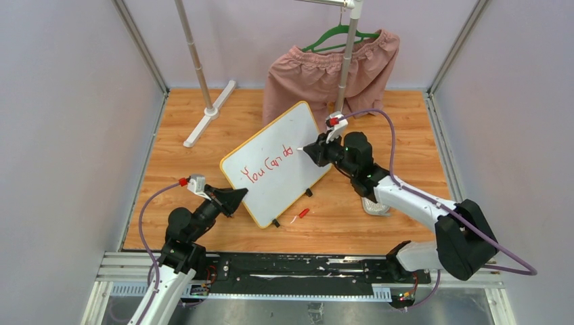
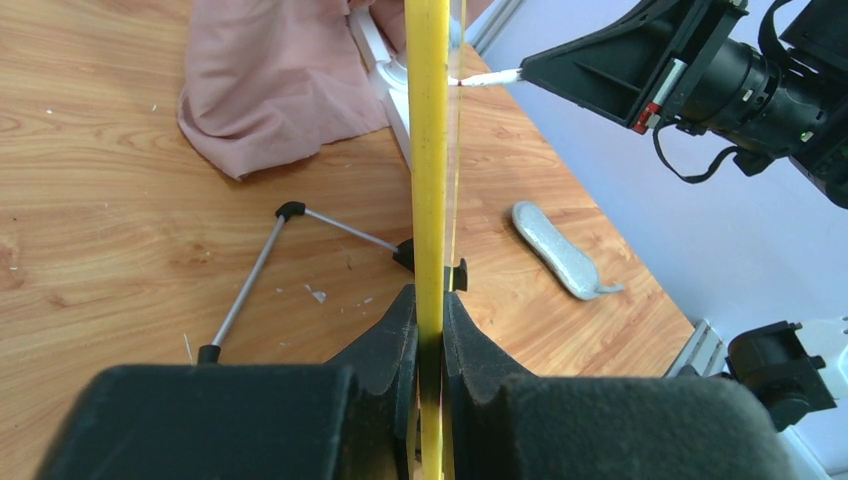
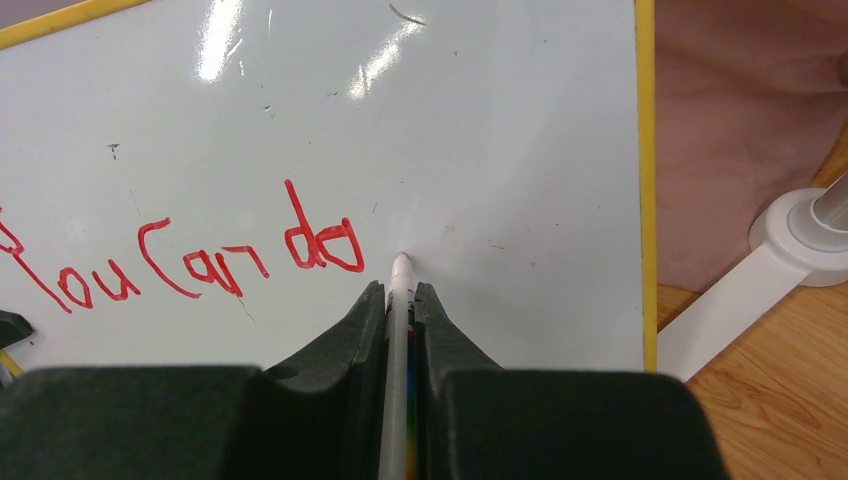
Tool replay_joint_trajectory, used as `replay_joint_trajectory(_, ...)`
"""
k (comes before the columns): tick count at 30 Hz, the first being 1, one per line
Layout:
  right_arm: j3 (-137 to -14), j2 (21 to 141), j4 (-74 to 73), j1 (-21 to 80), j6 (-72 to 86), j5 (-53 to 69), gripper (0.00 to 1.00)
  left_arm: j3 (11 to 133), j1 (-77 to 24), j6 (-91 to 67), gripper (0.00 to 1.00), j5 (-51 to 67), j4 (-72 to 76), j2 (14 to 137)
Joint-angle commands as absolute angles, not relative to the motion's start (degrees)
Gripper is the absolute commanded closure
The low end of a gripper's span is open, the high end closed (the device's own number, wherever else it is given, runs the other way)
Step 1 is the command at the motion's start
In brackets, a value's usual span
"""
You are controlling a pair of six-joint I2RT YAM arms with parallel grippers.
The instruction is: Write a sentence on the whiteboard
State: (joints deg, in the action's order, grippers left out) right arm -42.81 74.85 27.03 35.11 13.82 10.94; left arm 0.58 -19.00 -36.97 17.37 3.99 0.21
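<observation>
The whiteboard (image 1: pixel 277 159) with its yellow frame stands tilted on the wooden table. Red handwriting on it, the sentence (image 1: pixel 267 167), reads "You Can do"; it also shows in the right wrist view (image 3: pixel 190 255). My left gripper (image 1: pixel 238 198) is shut on the board's lower left edge, seen edge-on as a yellow strip (image 2: pixel 428 180) between the pads. My right gripper (image 1: pixel 310 150) is shut on a white marker (image 3: pixel 398 330). The marker's tip (image 3: pixel 403 260) touches the white surface just right of "do". In the left wrist view the tip (image 2: pixel 480 80) meets the board.
Pink shorts (image 1: pixel 332 74) hang on a green hanger at the back. A clothes rack's white base (image 1: pixel 210 114) stands at the back left. A red marker cap (image 1: pixel 303 214) lies by the board's near corner. A grey eraser-like object (image 2: pixel 560 250) lies on the table at the right.
</observation>
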Motion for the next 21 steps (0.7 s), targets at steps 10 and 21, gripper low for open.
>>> replay_joint_trajectory(10,-46.2,77.2,26.3,36.0,12.7,10.2,1.00,-3.7,-19.8,-33.7,1.00,18.2,-0.3,-2.9)
replay_joint_trajectory(21,-48.8,77.5,26.9,35.9,12.2,7.7,1.00,-3.6,-19.8,-33.7,1.00,18.2,-0.3,-2.9)
